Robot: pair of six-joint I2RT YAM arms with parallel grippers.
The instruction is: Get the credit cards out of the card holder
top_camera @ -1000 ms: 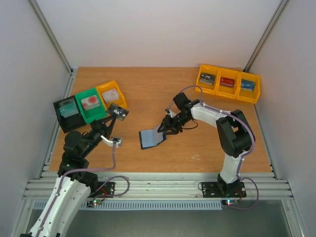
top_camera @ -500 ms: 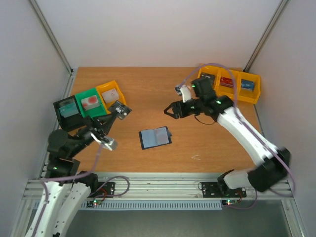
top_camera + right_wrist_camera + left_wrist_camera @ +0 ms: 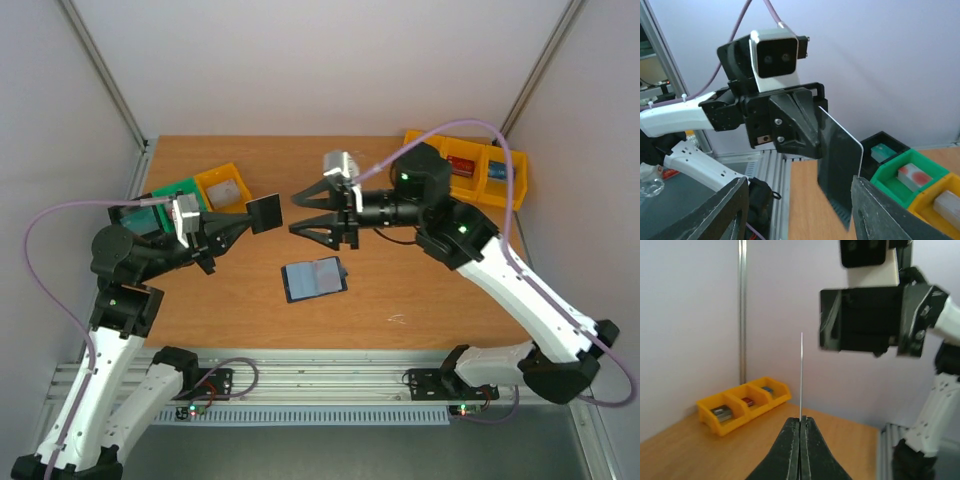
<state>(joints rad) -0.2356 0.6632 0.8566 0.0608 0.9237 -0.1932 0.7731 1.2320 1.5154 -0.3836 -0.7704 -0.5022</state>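
Wood table (image 3: pixel 420 300), card holder (image 3: pixel 315 278) flat, L fingers (image 3: pixel 788 450) pinch black card (image 3: pixel 265 213)

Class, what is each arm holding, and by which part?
The left fingers pinch the black card by one edge; the right fingers, open, hold nothing.

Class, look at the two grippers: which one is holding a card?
The left gripper: its jaws are shut on a black card held in the air. The right gripper faces it with jaws open and empty.
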